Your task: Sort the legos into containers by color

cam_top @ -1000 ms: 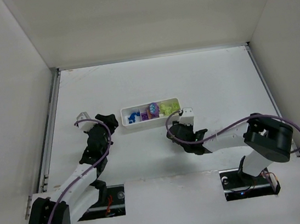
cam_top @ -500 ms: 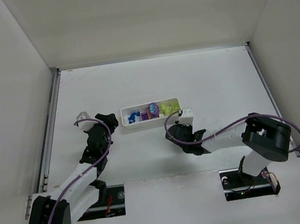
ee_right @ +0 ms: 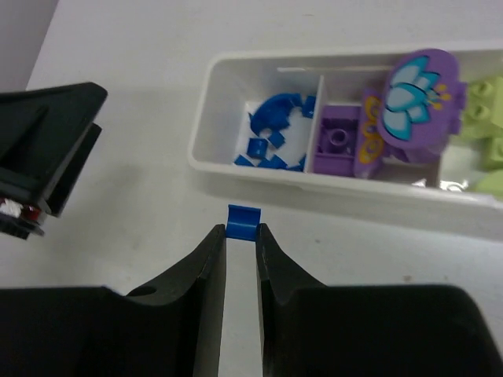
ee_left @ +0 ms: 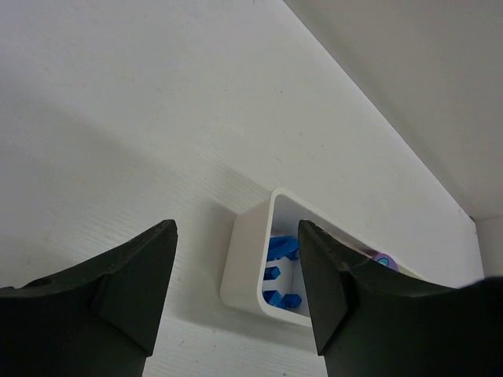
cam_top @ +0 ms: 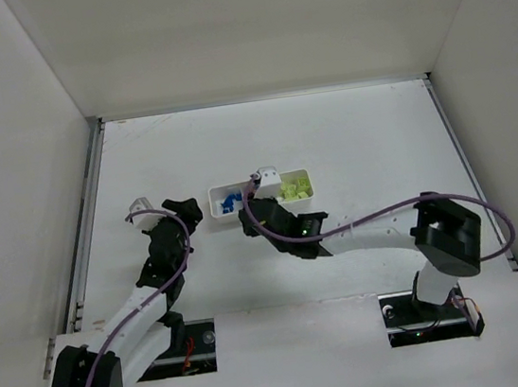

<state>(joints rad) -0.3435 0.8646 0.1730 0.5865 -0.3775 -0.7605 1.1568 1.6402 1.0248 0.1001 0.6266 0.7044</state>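
The jaws of the right gripper (ee_right: 241, 236) are almost closed and pinch one blue lego (ee_right: 242, 221) at their very tips. In the right wrist view the lego is just outside the near wall of the white tray (ee_right: 338, 187), beside the compartment holding the blue pieces (ee_right: 271, 133). In the left wrist view the left gripper (ee_left: 234, 229) is wide open and empty, near the tray's blue end. From above, both grippers are near each other. If released here, the lego would probably land on the table. So shallow a grip may also let it slip.
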